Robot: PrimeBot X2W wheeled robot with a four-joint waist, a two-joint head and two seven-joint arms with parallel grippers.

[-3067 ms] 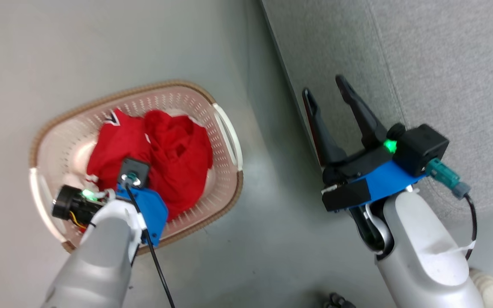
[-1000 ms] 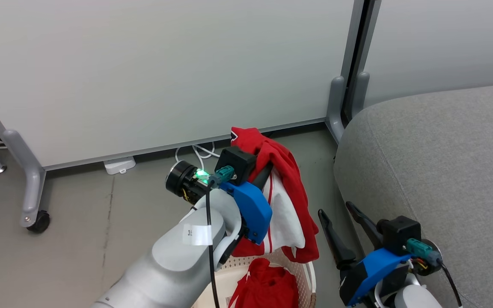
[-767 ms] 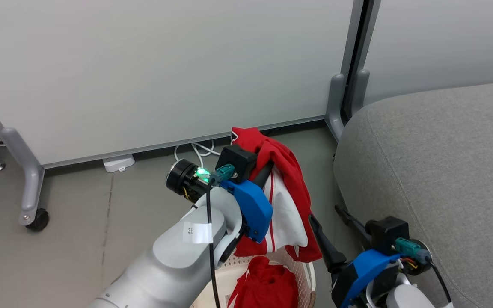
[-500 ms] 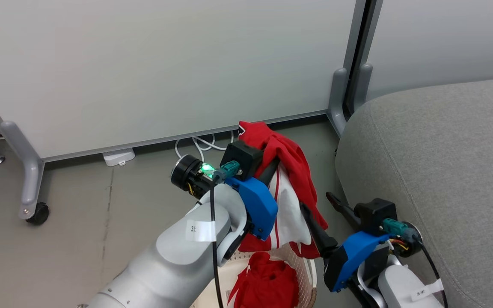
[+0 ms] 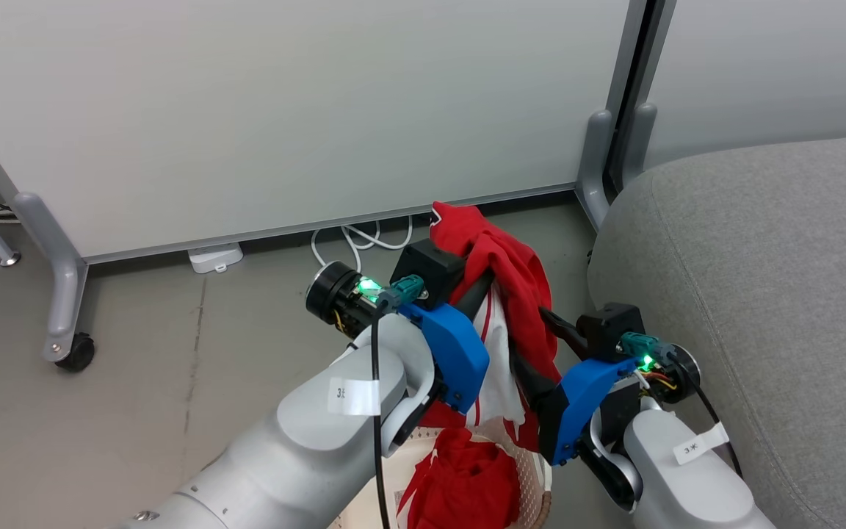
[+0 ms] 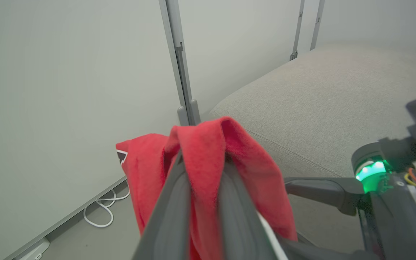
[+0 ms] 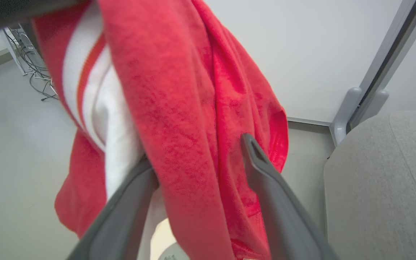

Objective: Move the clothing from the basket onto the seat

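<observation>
While left fingers (image 6: 168, 216) pinch the red-and-white garment (image 6: 204, 151), right fingers (image 7: 273, 187) spread, apparently straddling it.

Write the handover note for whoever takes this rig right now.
Left gripper: shut on the striped garment, hanging over the basket.
Right gripper: open, fingers astride that garment.
Red garment: in the basket.
Done: striped garment lifted; neither garment on the seat yet.
Left: lay it on the seat at the right, then fetch the red garment.
</observation>
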